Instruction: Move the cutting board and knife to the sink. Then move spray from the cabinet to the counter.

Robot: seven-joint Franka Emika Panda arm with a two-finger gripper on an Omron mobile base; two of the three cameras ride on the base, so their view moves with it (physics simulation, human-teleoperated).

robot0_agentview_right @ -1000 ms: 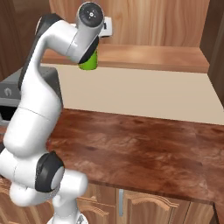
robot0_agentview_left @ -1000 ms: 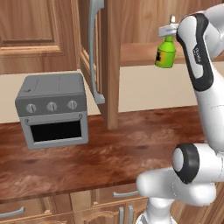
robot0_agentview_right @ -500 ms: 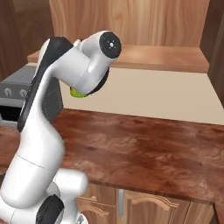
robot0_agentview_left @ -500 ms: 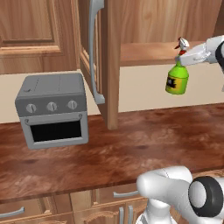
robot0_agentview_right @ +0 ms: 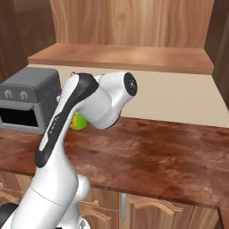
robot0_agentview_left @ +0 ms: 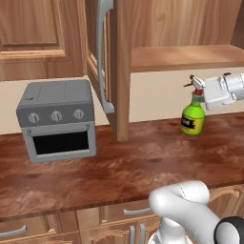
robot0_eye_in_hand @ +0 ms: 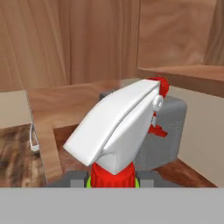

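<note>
spray (robot0_agentview_left: pixel 193 117): held upright by the neck, green body just above the desk (robot0_agentview_left: pixel 119 167) near its back edge, right of the open cabinet (robot0_agentview_left: pixel 114 66); whether the base touches the wood cannot be told.
end effector (robot0_agentview_left: pixel 206 96): clamped on the spray at the red-and-white trigger head (white hand reaching in from the right edge of the left base view).
hand view: white trigger head (robot0_eye_in_hand: pixel 116 127) close up, red collar beneath it, grey oven behind.
right base view: small patch of green bottle (robot0_agentview_right: pixel 78 121) beside the arm's elbow, over the desk's left part.
cabinet door (robot0_agentview_left: pixel 102 62): swung open toward the camera, long grey bar handle on it; shelf inside bare wood.
toaster oven (robot0_agentview_left: pixel 57 119): grey, three knobs, dark window, at the desk's back left, well apart from the spray.
desk: dark reddish wood grain; lower cabinet fronts below the front edge.
</note>
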